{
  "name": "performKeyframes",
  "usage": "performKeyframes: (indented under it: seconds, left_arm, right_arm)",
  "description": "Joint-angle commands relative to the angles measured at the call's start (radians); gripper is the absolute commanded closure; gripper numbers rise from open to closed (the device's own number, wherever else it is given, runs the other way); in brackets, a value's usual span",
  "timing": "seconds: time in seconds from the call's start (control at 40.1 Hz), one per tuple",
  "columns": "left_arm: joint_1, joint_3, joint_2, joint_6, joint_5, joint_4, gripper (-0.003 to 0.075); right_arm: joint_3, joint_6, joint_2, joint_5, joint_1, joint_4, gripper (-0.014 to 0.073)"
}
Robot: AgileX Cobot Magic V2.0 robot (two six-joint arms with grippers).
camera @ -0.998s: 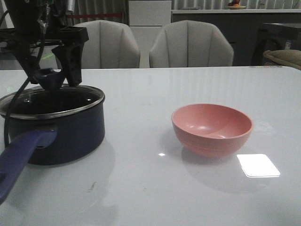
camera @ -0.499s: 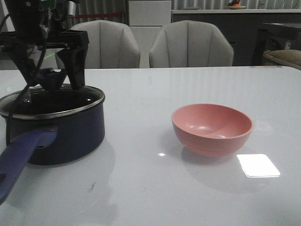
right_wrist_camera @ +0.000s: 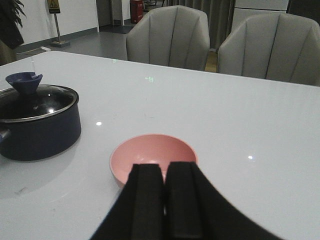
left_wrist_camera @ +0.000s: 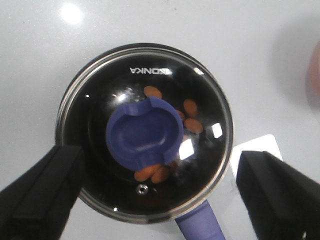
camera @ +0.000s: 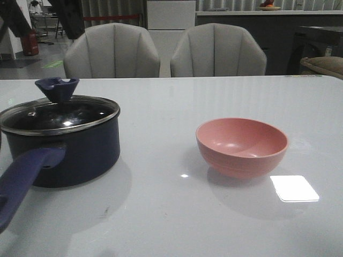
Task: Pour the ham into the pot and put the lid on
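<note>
The navy pot (camera: 80, 152) stands at the table's left, its purple-blue handle (camera: 21, 179) pointing toward the front. The glass lid (camera: 69, 119) sits on it, knob (camera: 56, 88) up. In the left wrist view the ham (left_wrist_camera: 192, 124) shows as orange chunks through the lid (left_wrist_camera: 100, 100), around the knob (left_wrist_camera: 145, 132). My left gripper (left_wrist_camera: 157, 167) is open and empty, high above the lid; only its finger ends (camera: 71, 19) show in the front view. My right gripper (right_wrist_camera: 164, 172) is shut and empty, out of the front view.
The empty pink bowl (camera: 241, 145) stands right of centre on the white table (camera: 161, 214). Two grey chairs (camera: 217, 51) stand behind the far edge. The pot (right_wrist_camera: 35, 130) also shows in the right wrist view.
My left gripper has let go of the lid's knob and risen straight up, almost out of the front view. The lid stays on the pot.
</note>
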Motion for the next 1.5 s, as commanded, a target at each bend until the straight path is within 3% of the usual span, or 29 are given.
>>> performKeyframes:
  seconds: [0.0,0.674,0.948,1.223,1.322,1.472]
  left_arm:
    - [-0.030,0.086,-0.155,0.005,-0.101,-0.014,0.0082]
    - [-0.052,0.953,-1.105,0.005,-0.626,0.020,0.0082]
    - [-0.052,1.145,-1.387,0.005,-0.632,0.028,0.0082]
    - [-0.052,1.193,-1.426,0.005,-0.673,0.010,0.0087]
    - [-0.052,1.193,-1.426,0.005,-0.693,0.010,0.0195]
    - [-0.052,1.193,-1.426,0.005,-0.715,0.010,0.0630]
  right_arm:
    - [-0.026,-0.005,0.008,-0.073,-0.001,0.003,0.0445]
    - [-0.026,-0.005,0.008,-0.073,-0.001,0.003,0.0445]
    - [-0.026,-0.005,0.008,-0.073,-0.001,0.003,0.0445]
    - [-0.026,-0.005,0.008,-0.073,-0.001,0.003,0.0445]
    - [-0.026,-0.005,0.008,-0.073,-0.001,0.003,0.0445]
    - [-0.026,-0.005,0.008,-0.073,-0.001,0.003,0.0445]
